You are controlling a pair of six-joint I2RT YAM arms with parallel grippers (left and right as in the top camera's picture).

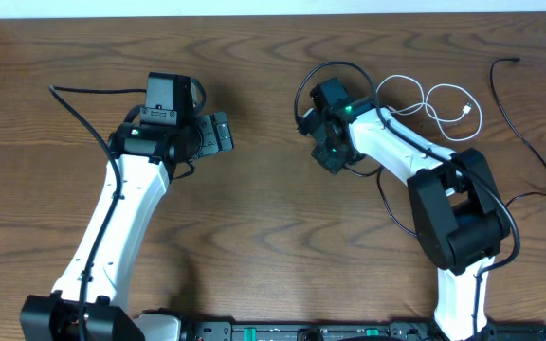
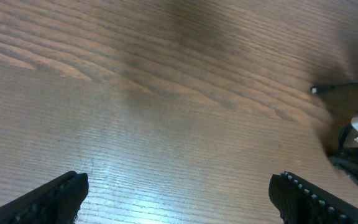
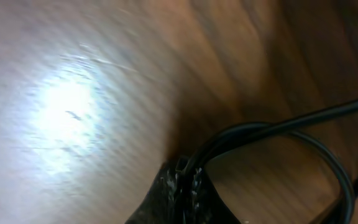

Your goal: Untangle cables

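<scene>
My right gripper (image 3: 186, 177) is clamped shut on a black cable (image 3: 278, 127). The cord sits right at the fingertips and loops away over the table (image 1: 273, 218). The white cable (image 1: 466, 111) lies in loose loops just behind that arm, and a second black cable (image 1: 536, 150) trails further right. My left gripper (image 2: 179, 205) is wide open over bare wood, well away from all of them.

Right wrist view is blurred; the black cable (image 3: 303, 119) leaves its right edge. Overhead, the right arm (image 1: 401, 147) covers part of the white cable (image 1: 431, 104).
</scene>
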